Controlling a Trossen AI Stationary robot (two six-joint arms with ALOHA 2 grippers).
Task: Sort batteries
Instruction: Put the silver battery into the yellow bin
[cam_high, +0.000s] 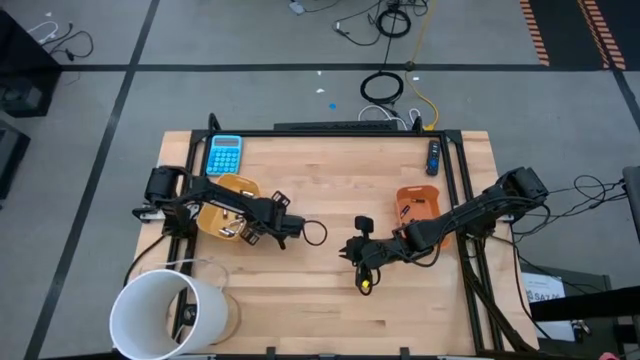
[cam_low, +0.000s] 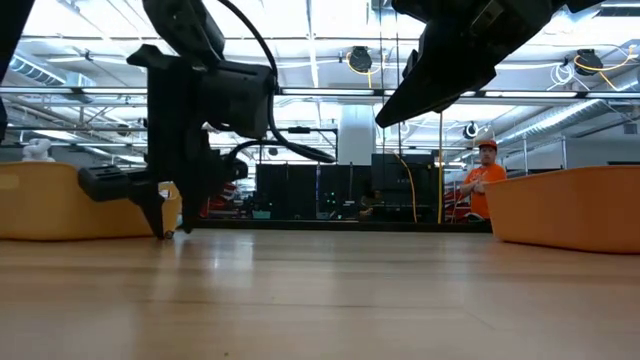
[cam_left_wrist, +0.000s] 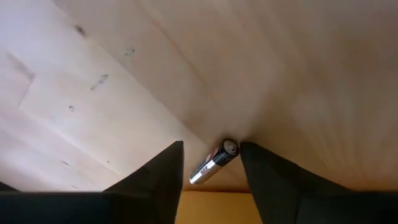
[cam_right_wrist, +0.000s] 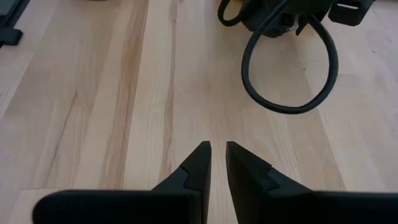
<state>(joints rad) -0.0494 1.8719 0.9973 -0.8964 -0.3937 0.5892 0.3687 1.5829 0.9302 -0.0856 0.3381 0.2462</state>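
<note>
One small silvery battery (cam_left_wrist: 213, 164) lies slanted on the wooden table between the open fingers of my left gripper (cam_left_wrist: 211, 149). In the high view, my left gripper (cam_high: 278, 226) stands just right of the left orange tray (cam_high: 222, 208). In the low view its fingers (cam_low: 160, 215) point down to the tabletop. My right gripper (cam_right_wrist: 217, 149) hovers over bare wood left of the right orange tray (cam_high: 414, 204). Its fingers are almost together with nothing between them. Other batteries show in the left orange tray. My left gripper comes down from above with a finger on either side of the battery. The battery's capped end (cam_left_wrist: 231, 147) lies right beside one finger (cam_left_wrist: 250, 157). I cannot tell whether that finger touches it. The battery is not pinched.
A blue calculator (cam_high: 224, 155) lies at the far left of the table and a small dark object (cam_high: 433, 157) at the far right. A large white bucket (cam_high: 165, 312) stands at the near left corner. A cable loop (cam_right_wrist: 287, 68) hangs by the left arm. A person in orange (cam_low: 483, 183) stands far behind the table.
</note>
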